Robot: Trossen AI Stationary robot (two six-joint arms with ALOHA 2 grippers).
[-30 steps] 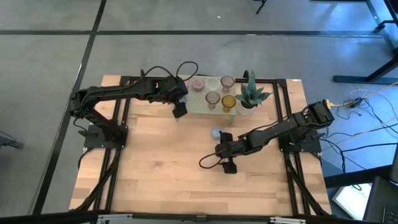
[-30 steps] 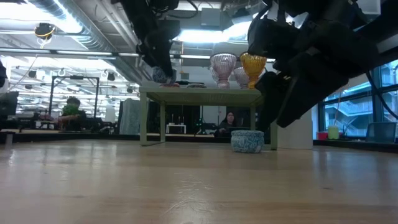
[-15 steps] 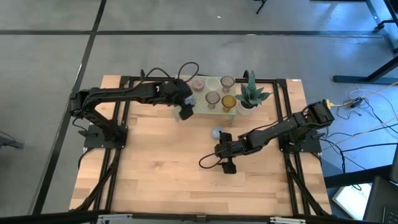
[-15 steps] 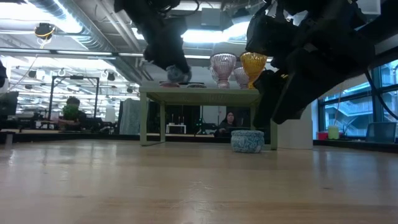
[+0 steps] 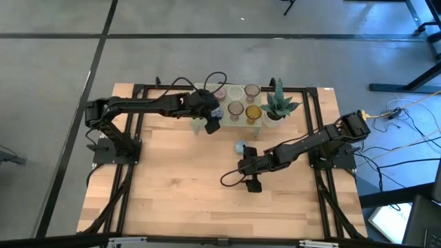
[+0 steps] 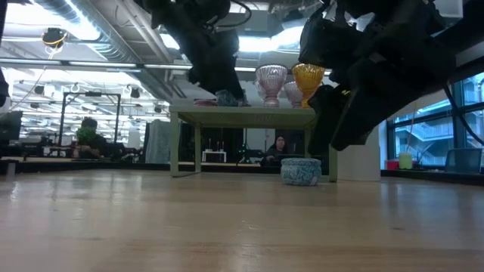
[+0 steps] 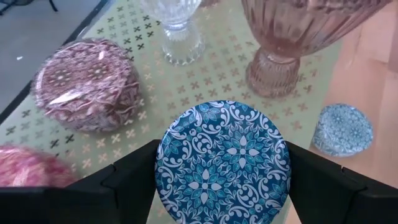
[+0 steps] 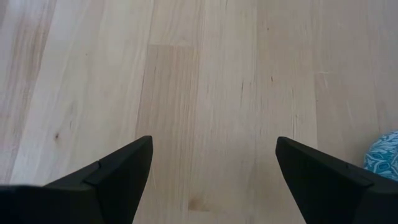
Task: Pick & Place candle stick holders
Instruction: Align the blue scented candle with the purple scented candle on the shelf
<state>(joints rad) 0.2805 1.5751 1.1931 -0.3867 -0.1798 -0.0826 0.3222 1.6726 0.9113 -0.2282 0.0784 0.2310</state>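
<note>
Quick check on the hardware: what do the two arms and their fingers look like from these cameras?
Both arms are dark, jointed segments on black bases. A black cable loops above the left arm, and another curls beside the right arm. Each gripper has two dark, wedge-shaped fingers: left gripper, right gripper. No markings are visible.

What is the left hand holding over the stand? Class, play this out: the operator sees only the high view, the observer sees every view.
Observer: The left hand grips a round blue tin holder with a white floral pattern.
Operator: What lies beneath it?
Observer: The pale green perforated stand, with a mauve patterned holder standing nearby.
Operator: And the right hand?
Observer: The right hand is open and empty over the wooden table.
</note>
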